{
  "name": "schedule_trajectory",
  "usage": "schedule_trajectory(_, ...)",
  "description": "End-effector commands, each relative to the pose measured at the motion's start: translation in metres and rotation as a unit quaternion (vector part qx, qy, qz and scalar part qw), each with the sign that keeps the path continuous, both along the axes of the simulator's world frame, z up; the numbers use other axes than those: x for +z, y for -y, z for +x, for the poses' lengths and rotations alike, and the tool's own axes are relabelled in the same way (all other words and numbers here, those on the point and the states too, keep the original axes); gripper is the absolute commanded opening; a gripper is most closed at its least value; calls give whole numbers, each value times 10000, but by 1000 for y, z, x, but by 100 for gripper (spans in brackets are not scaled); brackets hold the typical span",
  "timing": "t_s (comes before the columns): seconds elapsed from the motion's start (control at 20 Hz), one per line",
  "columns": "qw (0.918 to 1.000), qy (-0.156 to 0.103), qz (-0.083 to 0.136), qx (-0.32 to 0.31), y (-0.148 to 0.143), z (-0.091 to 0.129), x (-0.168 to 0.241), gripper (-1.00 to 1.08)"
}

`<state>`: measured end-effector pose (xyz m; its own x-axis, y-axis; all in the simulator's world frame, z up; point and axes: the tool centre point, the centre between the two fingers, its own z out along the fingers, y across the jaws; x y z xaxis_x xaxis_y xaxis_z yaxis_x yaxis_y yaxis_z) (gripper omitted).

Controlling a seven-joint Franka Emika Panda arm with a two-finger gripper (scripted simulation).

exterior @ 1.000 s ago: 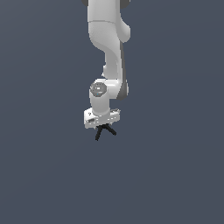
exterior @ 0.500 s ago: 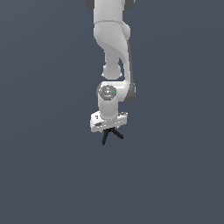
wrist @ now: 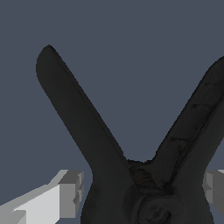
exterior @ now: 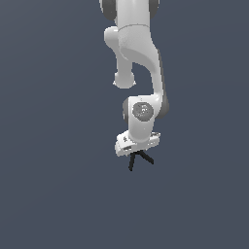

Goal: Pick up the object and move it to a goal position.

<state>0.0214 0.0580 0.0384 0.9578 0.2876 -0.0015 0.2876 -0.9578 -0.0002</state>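
Note:
The object (exterior: 138,158) is a thin black pronged thing hanging just under the white robot hand in the exterior view, a little right of centre. My gripper (exterior: 137,154) is shut on it, and the prongs splay downward below the hand. In the wrist view the object (wrist: 131,175) fills most of the picture as two dark arms spreading in a V. A grey fingertip (wrist: 70,194) presses against it on one side and the other fingertip (wrist: 214,190) shows at the opposite edge.
The white arm (exterior: 138,53) comes down from the top of the exterior view. Everything behind it is a flat dark blue-grey background, with no table, edge or other object in sight.
The arm has carried the object toward the exterior view's right and slightly lower. The hold on the object is unchanged.

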Motion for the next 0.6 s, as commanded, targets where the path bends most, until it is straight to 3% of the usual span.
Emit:
schedule_trajectory(0.0,10000,9,0,-5,-18,14,4,-100)
schedule_trajectory(0.55,10000,8,1,-2,-74,57,13,-100)
